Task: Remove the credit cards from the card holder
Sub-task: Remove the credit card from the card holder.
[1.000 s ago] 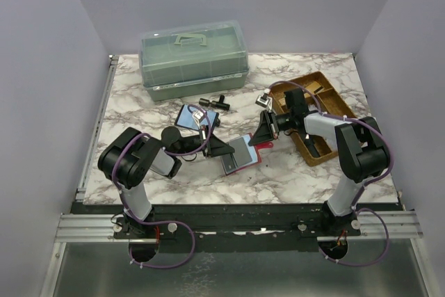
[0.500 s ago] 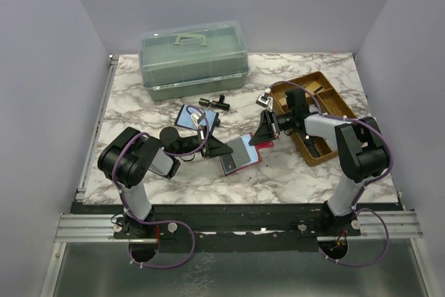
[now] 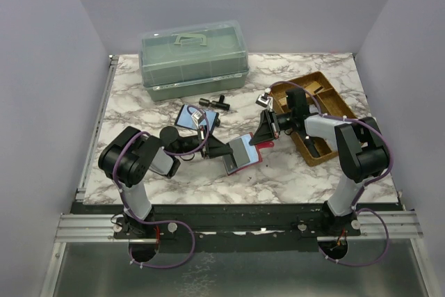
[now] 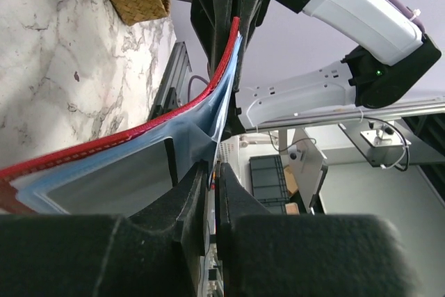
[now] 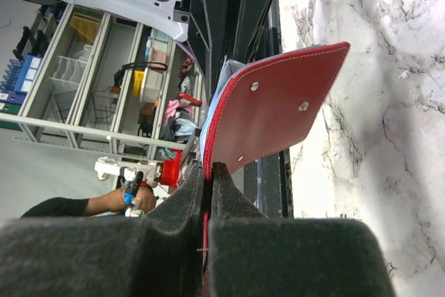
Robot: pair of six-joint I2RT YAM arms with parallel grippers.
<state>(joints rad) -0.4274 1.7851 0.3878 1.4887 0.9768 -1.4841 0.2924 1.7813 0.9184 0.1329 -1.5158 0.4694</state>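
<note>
The red card holder lies open at mid table, held up off the marble between both grippers. My right gripper is shut on its red right edge; the right wrist view shows the red outer leather pinched between the jaws. My left gripper is shut on the holder's left edge. In the left wrist view the blue inner panel and red rim curve up toward the right gripper. A grey card shows inside the holder.
A dark-edged blue folding case lies behind the left arm. A green lidded toolbox stands at the back left. A wicker tray lies at the right under the right arm. A small black part lies near the toolbox.
The holder has shifted a little to the right and its near half has tilted slightly. Both grippers keep their hold.
</note>
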